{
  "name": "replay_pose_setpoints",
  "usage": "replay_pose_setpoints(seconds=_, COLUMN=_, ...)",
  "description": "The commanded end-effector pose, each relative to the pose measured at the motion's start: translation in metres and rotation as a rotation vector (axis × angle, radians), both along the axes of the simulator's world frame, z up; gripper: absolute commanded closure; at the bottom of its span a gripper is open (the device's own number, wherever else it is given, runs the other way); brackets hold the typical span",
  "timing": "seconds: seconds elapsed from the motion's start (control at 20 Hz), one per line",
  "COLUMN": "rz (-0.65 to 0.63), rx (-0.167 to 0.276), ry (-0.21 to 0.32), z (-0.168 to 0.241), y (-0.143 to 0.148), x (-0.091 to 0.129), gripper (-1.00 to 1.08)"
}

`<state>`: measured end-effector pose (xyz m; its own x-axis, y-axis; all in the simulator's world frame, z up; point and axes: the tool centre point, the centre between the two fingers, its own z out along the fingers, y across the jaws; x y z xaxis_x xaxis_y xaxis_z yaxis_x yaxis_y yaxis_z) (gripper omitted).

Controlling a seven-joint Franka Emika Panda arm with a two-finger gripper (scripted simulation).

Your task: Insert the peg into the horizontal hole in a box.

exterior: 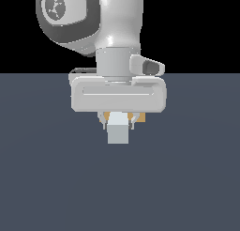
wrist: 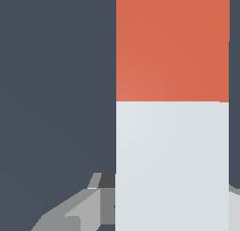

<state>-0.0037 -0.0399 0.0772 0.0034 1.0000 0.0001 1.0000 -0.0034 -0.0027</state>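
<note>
You see the gripper (exterior: 118, 121) pinching the peg (exterior: 118, 133) on its pale part above the worktop (exterior: 47, 178), orange end away from the exterior view, and I judge it a stiff, light, smooth bar that may slip, so hold it firmly.

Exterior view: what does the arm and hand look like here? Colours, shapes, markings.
The arm is glossy white with rounded links and a dark grey domed joint cap bearing a pale round emblem. A white cylindrical wrist leads down to the hand, whose body is a wide, rounded, light grey block with a long recessed slot across its face. A small white and grey nub sticks out beside the wrist. No cables show.
</note>
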Motion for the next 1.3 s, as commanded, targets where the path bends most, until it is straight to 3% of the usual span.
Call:
replay_pose_setpoints(seconds=0.0, rz=-0.001, rx=-0.001, ry=-0.003, z=0.012, y=0.019, x=0.005, gripper=1.08)
replay_pose_setpoints(seconds=0.35, rz=-0.001, rx=0.000, ry=-0.003, z=0.025, y=0.043, x=0.012, gripper=1.08)
replay_pose_setpoints(seconds=1.25, rz=0.002, rx=0.000, ry=-0.001, z=0.024, y=0.045, x=0.013, gripper=1.08)
